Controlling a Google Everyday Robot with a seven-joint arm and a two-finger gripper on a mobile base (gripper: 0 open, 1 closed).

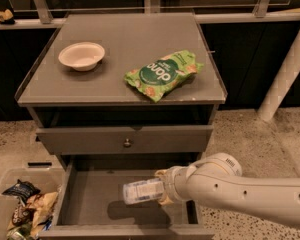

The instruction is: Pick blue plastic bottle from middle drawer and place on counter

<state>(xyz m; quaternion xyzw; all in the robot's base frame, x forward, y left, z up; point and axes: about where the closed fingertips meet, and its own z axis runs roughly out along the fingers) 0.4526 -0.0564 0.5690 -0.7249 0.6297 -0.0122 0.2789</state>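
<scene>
The blue plastic bottle (141, 191), pale and clear with a light label, lies sideways in my gripper (162, 187), which is shut on its right end. The bottle hangs a little above the floor of the open middle drawer (90, 194), and its shadow falls on the grey floor below it. My white arm (240, 189) reaches in from the lower right. The counter (125, 34) is the grey cabinet top above.
A white bowl (81, 55) sits on the counter's left, a green snack bag (163, 73) on its right. A closed drawer front with a round knob (125, 143) lies above the open drawer. A clear bin of snack packets (25, 209) stands on the floor at lower left.
</scene>
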